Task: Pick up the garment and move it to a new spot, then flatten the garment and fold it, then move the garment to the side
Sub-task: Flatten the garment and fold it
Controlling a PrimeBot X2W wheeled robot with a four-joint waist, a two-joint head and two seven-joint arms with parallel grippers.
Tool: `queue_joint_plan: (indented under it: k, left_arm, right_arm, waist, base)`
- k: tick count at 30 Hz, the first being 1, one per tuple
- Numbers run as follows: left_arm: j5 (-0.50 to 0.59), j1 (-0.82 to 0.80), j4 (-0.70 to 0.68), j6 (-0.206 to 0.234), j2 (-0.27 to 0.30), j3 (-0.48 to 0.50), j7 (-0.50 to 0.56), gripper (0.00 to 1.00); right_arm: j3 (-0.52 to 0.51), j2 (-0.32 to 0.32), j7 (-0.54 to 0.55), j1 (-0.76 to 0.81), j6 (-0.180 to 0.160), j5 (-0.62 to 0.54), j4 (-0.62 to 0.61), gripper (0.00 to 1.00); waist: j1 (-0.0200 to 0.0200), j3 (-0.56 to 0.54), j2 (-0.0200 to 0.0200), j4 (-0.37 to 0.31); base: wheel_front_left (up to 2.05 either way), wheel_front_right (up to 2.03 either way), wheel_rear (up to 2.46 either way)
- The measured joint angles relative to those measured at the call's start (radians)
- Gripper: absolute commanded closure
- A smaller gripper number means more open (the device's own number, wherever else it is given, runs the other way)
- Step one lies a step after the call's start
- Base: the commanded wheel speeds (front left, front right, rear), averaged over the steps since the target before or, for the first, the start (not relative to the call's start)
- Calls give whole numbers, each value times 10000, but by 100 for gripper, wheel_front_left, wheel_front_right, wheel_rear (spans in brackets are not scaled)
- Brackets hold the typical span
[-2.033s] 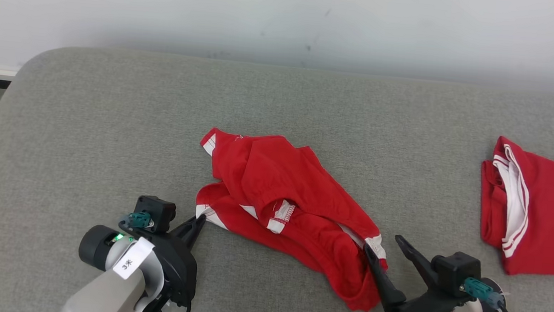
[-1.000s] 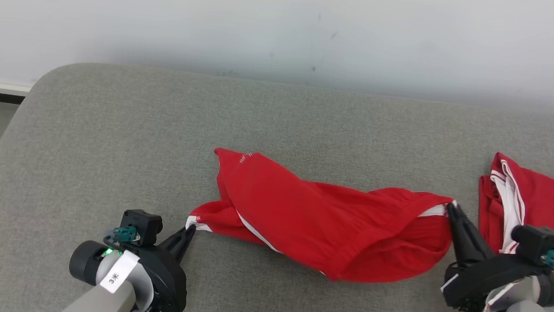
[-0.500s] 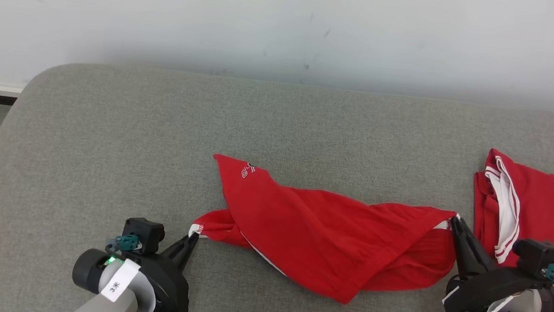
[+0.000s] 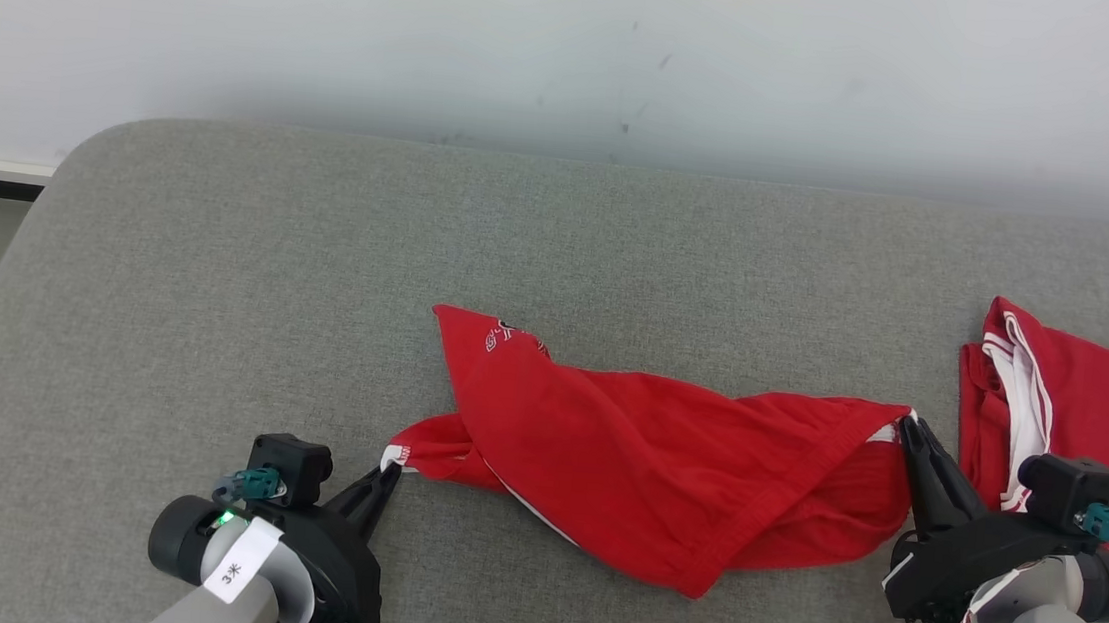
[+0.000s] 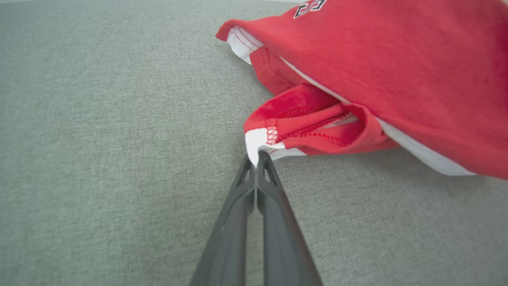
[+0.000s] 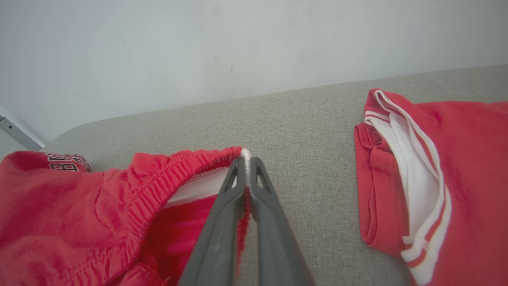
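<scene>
Red jersey garment with white trim (image 4: 662, 461) lies stretched left to right across the middle of the grey woven cushion surface (image 4: 217, 272), sagging into a loose fold at its near edge. The left gripper (image 4: 390, 473) is clenched on the white-hemmed corner at the garment's left end. In the left wrist view its fingertips (image 5: 257, 157) meet with the white hem pinched between them. The right gripper (image 4: 906, 428) is clamped on the elastic band at the right end, and the right wrist view shows white cloth squeezed between its tips (image 6: 245, 157).

A wide bare stretch of cushion runs to the left of the garment, out to the rounded far-left corner. More bare cushion lies behind it, up to the pale wall (image 4: 578, 43). On the right there is little room: a second red garment with white stripes (image 4: 1089, 398) lies folded just beside the right gripper, with a narrow grey strip between them.

The second garment is cut off by the head view's right edge. The cushion's near edge falls outside the head view. Black-and-white lettering at the first garment's far corner (image 5: 309, 6) is partly cropped and unreadable. How its lower layers lie under the top fold is hidden.
</scene>
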Motion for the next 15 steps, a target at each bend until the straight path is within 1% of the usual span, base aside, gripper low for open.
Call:
queue_joint_plan:
  k: [8,10,15]
  left_arm:
    - [0,4,2,0,23,38,0,100]
    - [0,9,4,0,29,44,0,100]
    - [0,9,-33,0,13,50,-2,100]
  right_arm:
    - [224,67,190,-7,0,-2,334,100]
    - [403,84,272,-49,0,-199,435,100]
    - [485,-2,384,-396,-48,-433,771,100]
  waist:
    - [0,-31,0,47]
    - [0,-19,-1,32]
    - [0,23,0,23]
  base:
    - [0,0,0]
    - [0,0,0]
    - [0,0,0]
